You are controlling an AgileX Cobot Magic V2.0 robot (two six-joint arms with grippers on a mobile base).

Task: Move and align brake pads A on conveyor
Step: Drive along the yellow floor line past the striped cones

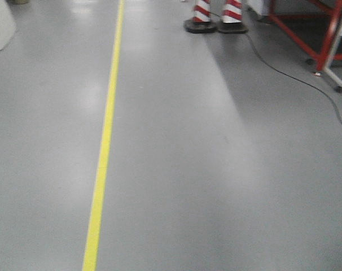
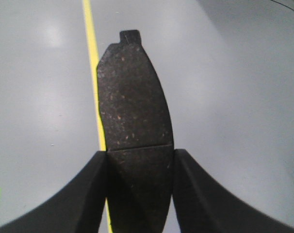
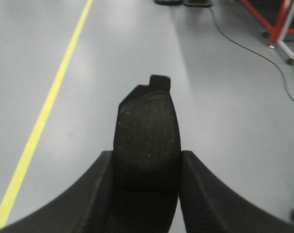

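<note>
Your left pincer (image 2: 140, 154) is shut tight on a brake pad (image 2: 132, 97), one finger on each long edge, right by the thin groove across its rough dark face. The pad sticks straight out in front, with its little tab at the far end. Your right pincer (image 3: 146, 155) grips a second brake pad (image 3: 147, 126) the same way, on its two sides. Both pads are up in the air over the grey floor (image 1: 216, 169). I think these pads are hard, stiff and a bit heavy for their size. They will not bend, but they could tip if you held only an end, so holding the long edges near the middle looks right. A yellow line (image 1: 106, 141) runs along the floor, with striped cones (image 1: 233, 12) and a cable (image 1: 289, 72) far off. No conveyor shows in any view.
</note>
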